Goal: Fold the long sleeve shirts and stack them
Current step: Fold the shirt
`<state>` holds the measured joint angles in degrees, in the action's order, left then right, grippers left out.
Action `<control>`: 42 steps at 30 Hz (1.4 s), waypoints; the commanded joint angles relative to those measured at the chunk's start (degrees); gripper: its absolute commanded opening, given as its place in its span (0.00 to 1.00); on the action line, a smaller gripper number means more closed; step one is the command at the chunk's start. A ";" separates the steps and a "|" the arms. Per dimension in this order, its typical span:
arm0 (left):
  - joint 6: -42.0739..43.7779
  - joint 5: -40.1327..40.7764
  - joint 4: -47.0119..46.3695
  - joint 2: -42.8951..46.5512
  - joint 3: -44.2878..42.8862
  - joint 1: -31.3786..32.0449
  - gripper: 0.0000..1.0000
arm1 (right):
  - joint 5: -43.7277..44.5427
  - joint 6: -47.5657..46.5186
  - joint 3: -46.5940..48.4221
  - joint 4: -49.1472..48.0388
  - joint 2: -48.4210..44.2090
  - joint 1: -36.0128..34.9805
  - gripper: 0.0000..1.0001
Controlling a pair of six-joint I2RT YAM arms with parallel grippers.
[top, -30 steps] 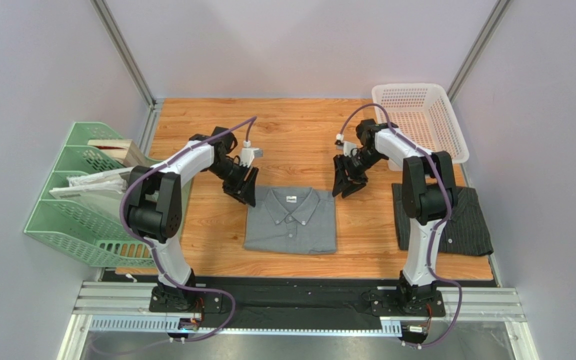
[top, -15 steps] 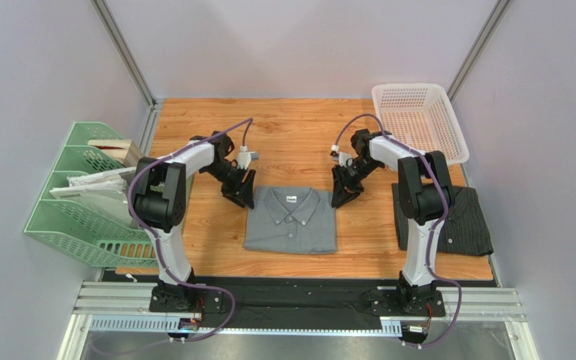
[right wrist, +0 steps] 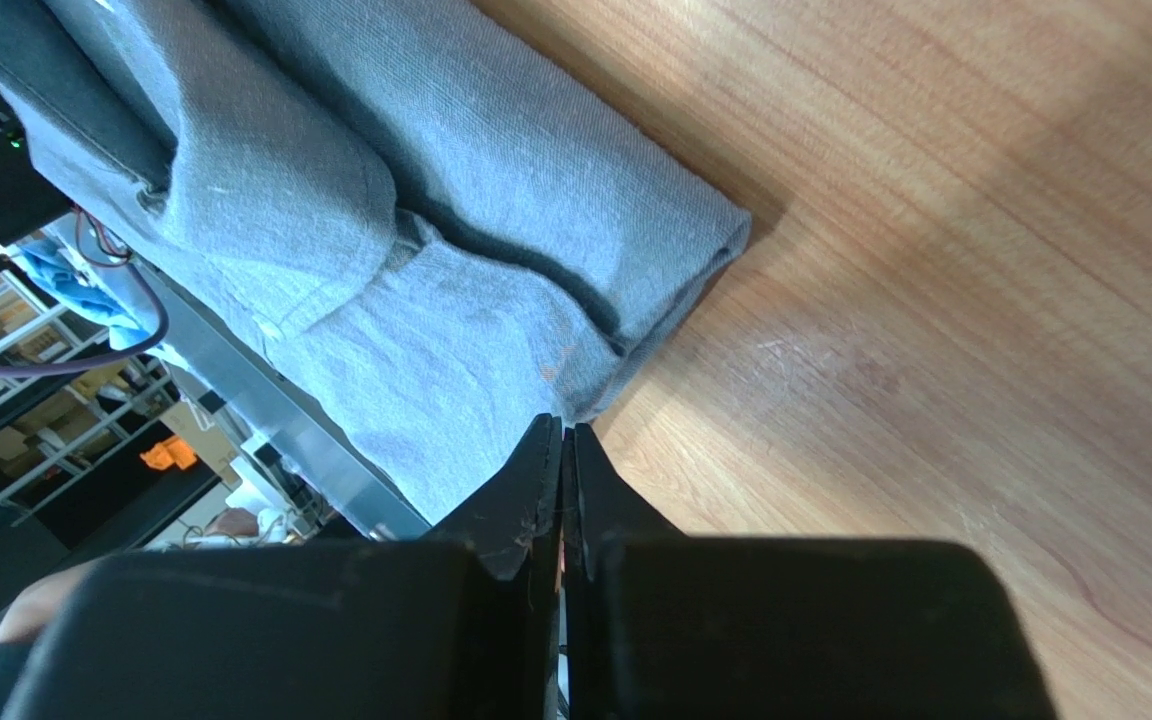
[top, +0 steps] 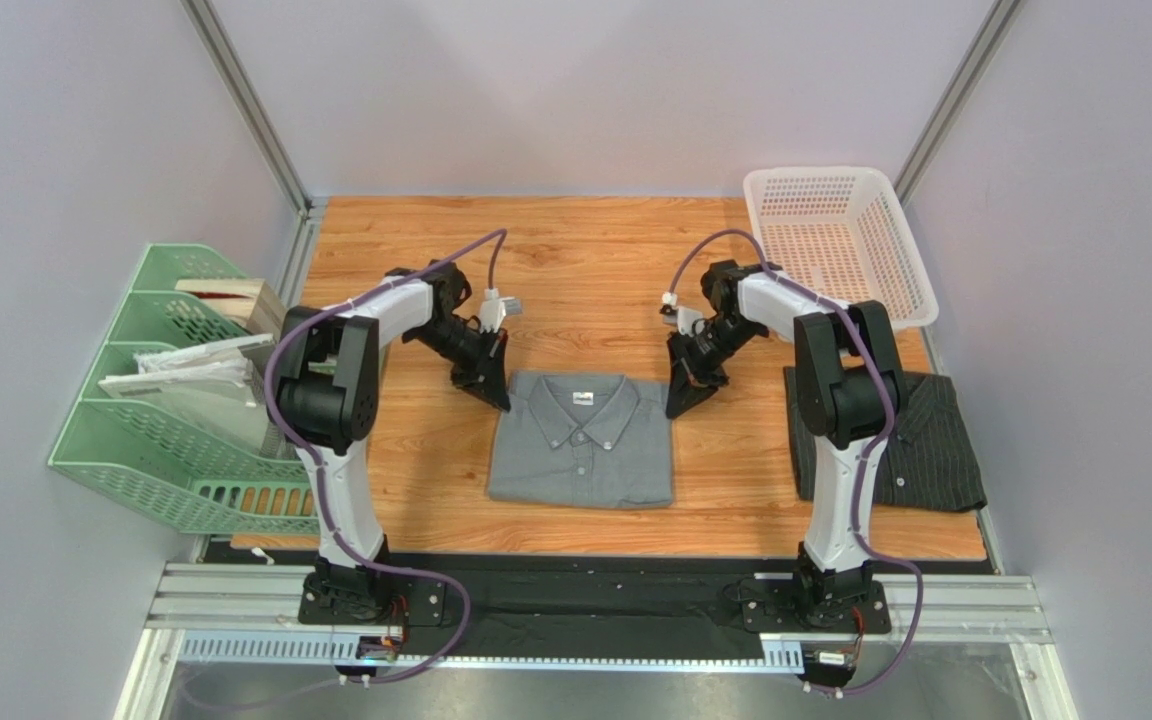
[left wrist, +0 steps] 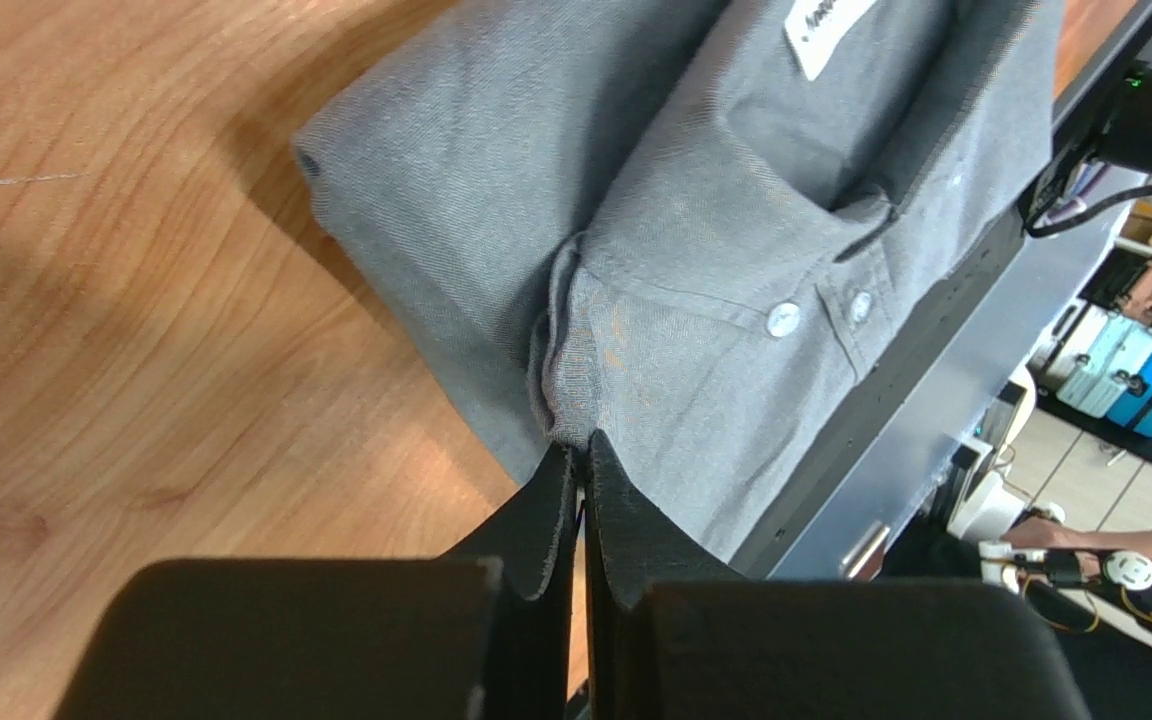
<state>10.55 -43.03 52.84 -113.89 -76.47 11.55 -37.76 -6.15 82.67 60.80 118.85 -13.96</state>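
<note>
The plain grey long sleeve shirt (top: 582,443) lies folded, collar up, in the middle of the wooden table. My left gripper (top: 495,393) is at its upper left corner, shut on a puckered pinch of the grey cloth (left wrist: 597,345). My right gripper (top: 678,402) is at the upper right corner, shut with its tips on the edge of the grey shirt (right wrist: 432,225). The dark pinstriped long sleeve shirt (top: 935,443) lies folded at the right, partly hidden behind the right arm.
A white mesh basket (top: 898,248) stands at the back right corner. A green file rack (top: 132,435) holding papers sits off the table's left edge. Bare wood (top: 582,270) stretches behind the grey shirt.
Both grippers went from open to shut at the grey shirt's upper corners. Each has dropped slightly toward the cloth. The shirts have not moved.
</note>
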 commanded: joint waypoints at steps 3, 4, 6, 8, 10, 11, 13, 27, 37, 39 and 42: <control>-1.32 -3.73 -2.04 4.03 -1.05 -0.12 0.00 | 2.95 -2.28 2.76 0.64 -4.15 1.12 0.00; -1.14 -3.65 -2.30 3.67 -1.23 -0.13 0.00 | 3.48 -2.28 3.02 0.29 -3.98 1.30 0.00; -1.05 -3.12 -2.22 2.71 -1.75 -0.04 0.00 | 3.04 -2.20 3.72 0.81 -2.31 1.21 0.00; -0.70 -3.12 -1.08 2.09 -2.19 -0.04 0.00 | 1.29 -1.58 4.60 2.22 -1.17 1.21 0.12; -0.70 -2.86 -0.81 1.74 -2.20 -0.13 0.00 | 0.32 -0.97 3.73 1.96 -1.16 1.12 0.26; -0.62 -2.77 -0.72 1.74 -2.02 -0.13 0.00 | -0.03 -0.88 3.29 1.96 -1.42 1.04 0.28; -0.61 -2.68 -0.72 1.65 -1.93 -0.13 0.00 | -0.56 -0.36 2.24 1.61 -1.51 0.77 0.32; -0.97 -2.94 -0.98 1.21 -1.84 -0.12 0.00 | -0.82 1.58 0.56 -2.17 1.12 -0.19 0.36; -0.97 -2.50 -0.98 1.21 -1.32 -0.04 0.00 | -0.74 1.41 0.39 -2.35 0.51 -0.81 0.04; -1.05 -2.50 -0.81 1.73 -1.14 -0.12 0.00 | -0.48 0.97 0.12 -2.17 -0.98 -0.81 0.00; -0.79 -2.59 -0.89 3.75 -0.53 -0.04 0.00 | -0.21 1.05 -0.58 -2.09 -3.78 -0.29 0.00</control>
<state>9.45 -44.51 52.29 -112.73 -76.58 11.55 -37.56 -4.82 82.70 59.18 120.73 -14.55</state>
